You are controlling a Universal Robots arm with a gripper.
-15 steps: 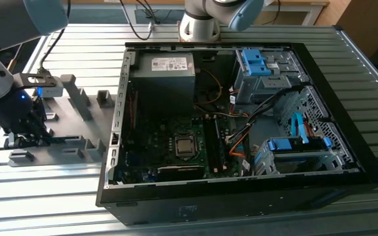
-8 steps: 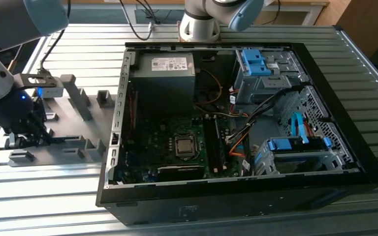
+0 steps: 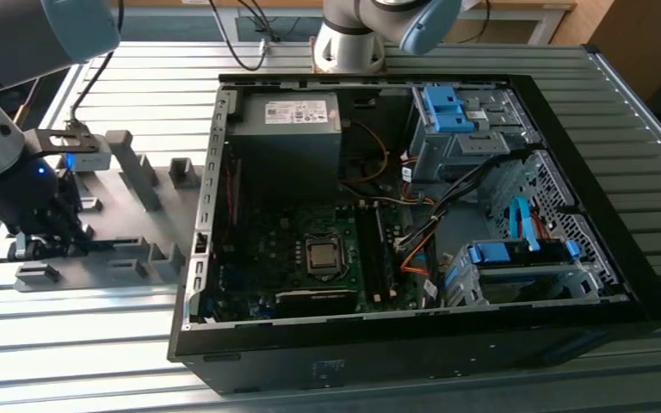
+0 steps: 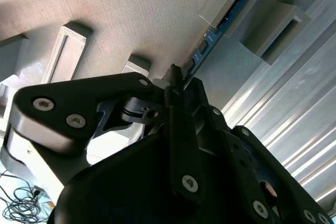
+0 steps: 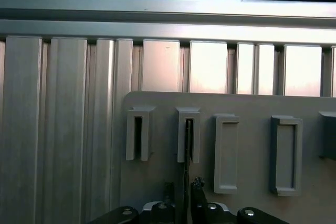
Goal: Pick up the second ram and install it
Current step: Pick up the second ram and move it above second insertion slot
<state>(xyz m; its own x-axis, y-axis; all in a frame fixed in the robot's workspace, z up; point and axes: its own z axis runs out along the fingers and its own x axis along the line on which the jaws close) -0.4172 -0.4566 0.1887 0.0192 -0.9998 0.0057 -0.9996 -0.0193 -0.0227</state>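
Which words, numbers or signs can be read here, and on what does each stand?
None is readable.
White label on the grey metal power supply box: print too small to read.
Small badge on the front wall of the black computer case: too blurred to read.
Grey plastic holder plate: no print.

table: ribbed aluminium table (image 3: 66, 344) | behind: wooden furniture (image 3: 640, 39) | light: bright, even

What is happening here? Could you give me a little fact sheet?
Gripper: down at the second ram, over the grey holder plate
Second ram: on edge in a grey holder block, not yet installed
PC case: open, at the exterior view's right
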